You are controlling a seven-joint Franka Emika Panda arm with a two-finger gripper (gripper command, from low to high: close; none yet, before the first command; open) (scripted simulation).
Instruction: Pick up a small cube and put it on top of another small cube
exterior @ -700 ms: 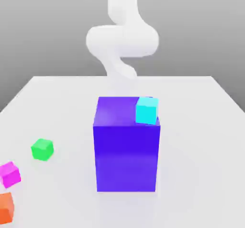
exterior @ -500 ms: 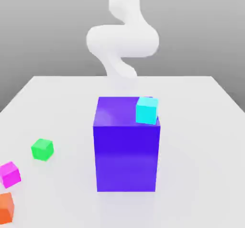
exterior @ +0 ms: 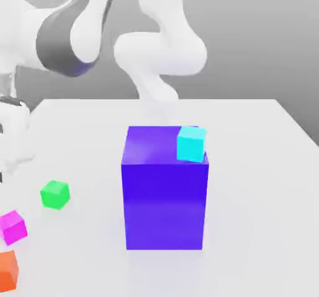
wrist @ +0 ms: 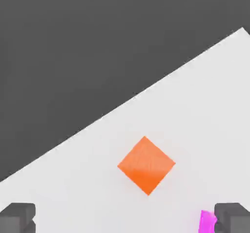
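The small magenta cube (exterior: 13,226) lies on the white table (exterior: 261,183) near the front, at the exterior view's left. It stands between a green cube (exterior: 55,194) and an orange cube (exterior: 7,269). My arm (exterior: 68,34) reaches to that side, and its hand (exterior: 11,134) hangs above and behind these cubes. In the hand view my gripper (wrist: 124,221) is open, with its dark fingertips (wrist: 18,217) far apart and nothing between them. The orange cube (wrist: 146,164) sits ahead of the gap. A sliver of the magenta cube (wrist: 207,222) shows beside one fingertip.
A tall blue block (exterior: 165,196) stands mid-table with a small cyan cube (exterior: 191,144) on its top, at the corner toward the exterior view's right. The table's edge runs close behind the orange cube in the hand view.
The arm has swung from behind the blue block toward the exterior view's left, and its elbow and hand have come into view. No cube has moved.
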